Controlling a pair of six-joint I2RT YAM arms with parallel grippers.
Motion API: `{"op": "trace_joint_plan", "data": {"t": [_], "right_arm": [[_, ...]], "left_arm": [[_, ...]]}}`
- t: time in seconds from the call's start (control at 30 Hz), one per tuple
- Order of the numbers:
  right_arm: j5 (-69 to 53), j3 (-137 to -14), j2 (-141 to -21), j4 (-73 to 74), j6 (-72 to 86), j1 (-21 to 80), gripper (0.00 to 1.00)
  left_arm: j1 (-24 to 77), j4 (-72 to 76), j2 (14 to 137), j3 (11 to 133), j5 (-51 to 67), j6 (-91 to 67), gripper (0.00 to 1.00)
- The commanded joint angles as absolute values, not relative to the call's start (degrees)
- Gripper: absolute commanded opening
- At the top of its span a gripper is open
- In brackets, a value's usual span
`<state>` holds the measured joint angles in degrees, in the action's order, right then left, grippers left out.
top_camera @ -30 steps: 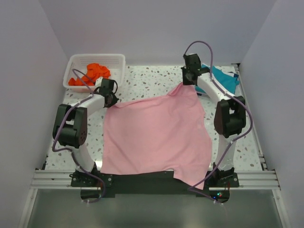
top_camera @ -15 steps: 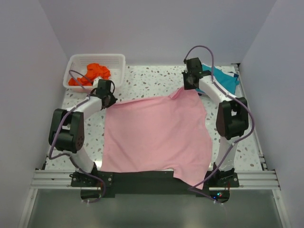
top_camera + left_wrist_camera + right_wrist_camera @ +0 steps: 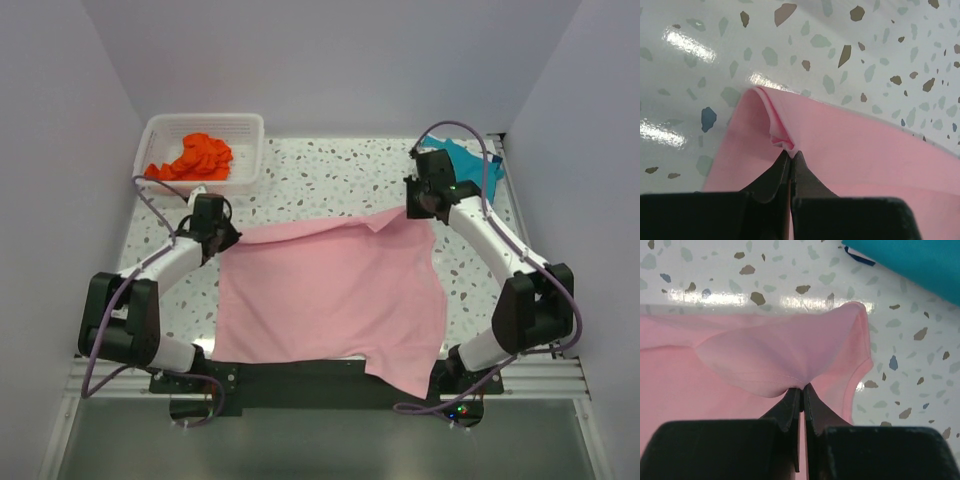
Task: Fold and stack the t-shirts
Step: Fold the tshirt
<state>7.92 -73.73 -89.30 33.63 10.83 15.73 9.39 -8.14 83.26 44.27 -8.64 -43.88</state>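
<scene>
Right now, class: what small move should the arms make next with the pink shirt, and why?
Probably move both far corners a little toward the near edge and let go, laying the pink t-shirt's far edge flat: left jaws and right jaws are each shut on a far corner, and the cloth lies spread on the table.

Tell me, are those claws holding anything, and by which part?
Both pinch the light pink cloth t-shirt: the left gripper its far-left corner, the right gripper a fold at its far-right corner.

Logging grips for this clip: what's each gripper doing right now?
Left gripper: closed, pinching the pink shirt.
Right gripper: closed, pinching the same pink shirt.
</scene>
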Motion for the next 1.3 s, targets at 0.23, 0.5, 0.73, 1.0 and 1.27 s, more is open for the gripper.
{"op": "trace_joint_plan", "data": {"t": [0.23, 0.5, 0.73, 1.0, 1.27], "right_arm": [[5.63, -63.73, -76.47, 38.06, 13.45, 15.73, 0.00], [5.36, -58.54, -73.04, 39.90, 14.59, 15.65, 0.00], [6.77, -54.14, -71.81, 44.02, 16.69, 15.73, 0.00], [4.30, -48.35, -72.86, 47.81, 21.53, 15.73, 0.07], [4.84, -48.16, -69.44, 50.10, 21.45, 15.73, 0.91]], "left_arm": [[9.05, -6.86, 73.66, 36.66, -8.17, -44.74, 0.00], [9.05, -8.08, 72.60, 34.37, -7.82, -45.52, 0.00], [9.05, -9.84, 71.98, 33.57, -8.00, -45.09, 0.00], [9.14, -11.60, 71.81, 32.34, -8.26, -45.44, 0.14], [9.05, -19.42, 65.66, 32.78, -9.75, -46.85, 0.82]]}}
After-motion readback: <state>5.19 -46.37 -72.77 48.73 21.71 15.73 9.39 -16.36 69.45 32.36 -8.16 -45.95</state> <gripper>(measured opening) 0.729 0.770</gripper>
